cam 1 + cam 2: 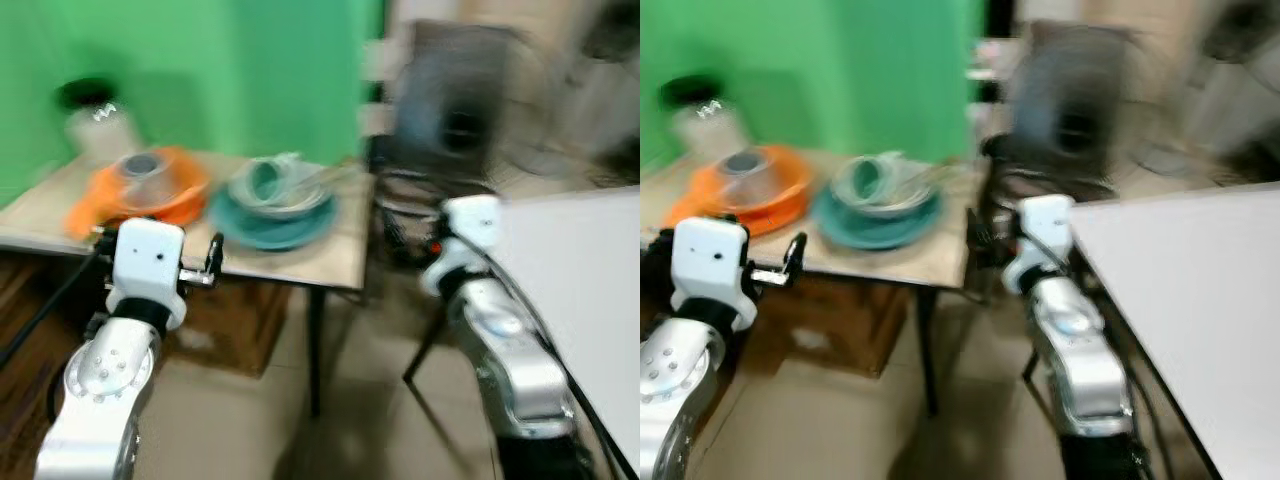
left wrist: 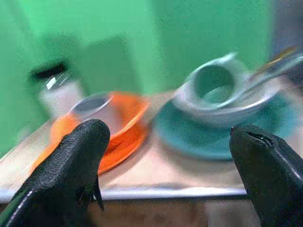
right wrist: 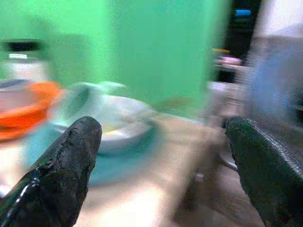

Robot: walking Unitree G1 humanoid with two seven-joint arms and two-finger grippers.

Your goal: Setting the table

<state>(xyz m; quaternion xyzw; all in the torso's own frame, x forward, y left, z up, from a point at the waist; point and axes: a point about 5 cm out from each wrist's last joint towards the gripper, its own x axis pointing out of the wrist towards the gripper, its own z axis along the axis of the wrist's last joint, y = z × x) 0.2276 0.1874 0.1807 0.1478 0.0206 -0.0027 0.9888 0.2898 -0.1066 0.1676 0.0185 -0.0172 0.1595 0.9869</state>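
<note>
A small wooden table (image 1: 330, 255) holds a teal plate (image 1: 272, 222) with a pale bowl (image 1: 280, 190), a teal cup (image 2: 213, 82) and cutlery stacked in it. Beside it, orange plates (image 1: 140, 200) carry a grey cup. A jar with a black lid (image 1: 95, 118) stands behind them. My left gripper (image 2: 168, 156) is open, held just short of the table's front edge, facing the dishes. My right gripper (image 3: 163, 161) is open too, off the table's right corner. The views are blurred.
A white table (image 1: 580, 280) fills the right side. A dark fan (image 1: 465, 115) and a wire rack (image 1: 420, 190) stand behind the wooden table's right end. A green wall (image 1: 220, 70) backs the scene. Beige floor (image 1: 350, 420) lies between the tables.
</note>
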